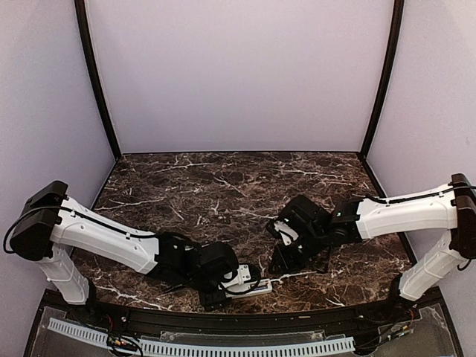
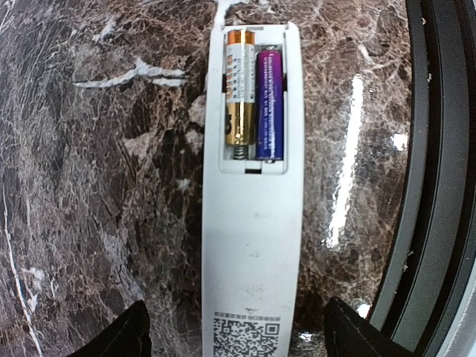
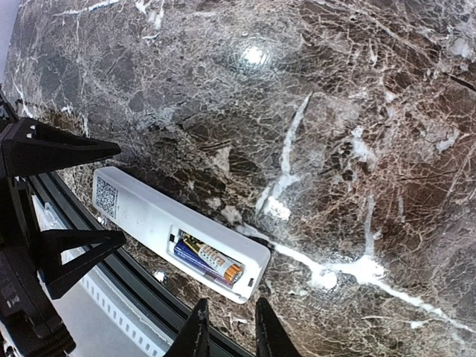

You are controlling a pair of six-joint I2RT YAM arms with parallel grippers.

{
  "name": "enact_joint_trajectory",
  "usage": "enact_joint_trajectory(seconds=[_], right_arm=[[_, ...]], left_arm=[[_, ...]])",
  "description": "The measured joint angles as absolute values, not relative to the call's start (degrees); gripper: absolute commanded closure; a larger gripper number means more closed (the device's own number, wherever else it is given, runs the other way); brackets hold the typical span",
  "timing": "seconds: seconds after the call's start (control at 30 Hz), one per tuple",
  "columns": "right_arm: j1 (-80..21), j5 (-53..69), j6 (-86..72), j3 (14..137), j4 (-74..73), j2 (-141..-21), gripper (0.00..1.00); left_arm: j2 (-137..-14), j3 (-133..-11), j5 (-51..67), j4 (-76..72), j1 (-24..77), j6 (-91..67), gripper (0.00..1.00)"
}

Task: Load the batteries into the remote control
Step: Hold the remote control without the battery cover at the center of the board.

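Right at the near edge of the desk [image 2: 89,186], just beside the black rail [image 2: 439,149], the remote control [image 2: 253,245] is lying back-up with its recess uncovered. Both batteries [image 2: 240,97] are sitting side by side in it, a gold-and-white one and a purple one [image 2: 270,104], but the gold-and-white one is not fully seated, so the loading itself is not looking done to me. I am seeing no cover anywhere. The left fingers [image 2: 126,338] are standing wide, one on each side of the end with the printed code label [image 2: 245,335], clear of the plastic and holding nothing. I am guessing the remote is light, stiff and smooth, likely to skate on this polished marble if nudged. I would be taking it across its two long sides around the plain middle, away from the open recess, since a squeeze or a tilt there could be popping a cell off its spring. A little farther in, the right fingers [image 3: 197,335] are hovering above the battery end, drawn narrow with only a slim gap and nothing between them. Beyond that, bare dark marble is running back to the pale walls.
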State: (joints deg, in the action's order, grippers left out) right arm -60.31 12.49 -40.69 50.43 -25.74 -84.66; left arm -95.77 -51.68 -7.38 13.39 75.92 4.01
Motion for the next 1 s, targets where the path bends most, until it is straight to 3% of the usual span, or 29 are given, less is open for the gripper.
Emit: enact_joint_trajectory(seconds=[0.4,0.6,0.8,1.0], right_arm=[[-60.31,12.64,-40.73,50.37,-25.67,-84.73,0.81],[-60.31,13.50,-40.95,50.28,-24.05,-85.41,0.83],[-60.58,15.53,-42.04,49.50,-20.71,-87.92,0.85],[-60.95,15.88,-42.76,49.47,-20.56,-89.97,0.87]], left_arm=[[-99.31,-56.90,-3.62,23.57,74.70,5.30,0.23],[-99.31,-56.90,-2.33,24.25,74.39,4.86,0.45],[-99.31,-56.93,-1.41,24.93,74.39,4.73,0.55],[-99.31,-56.95,-0.60,25.32,74.37,4.43,0.57]])
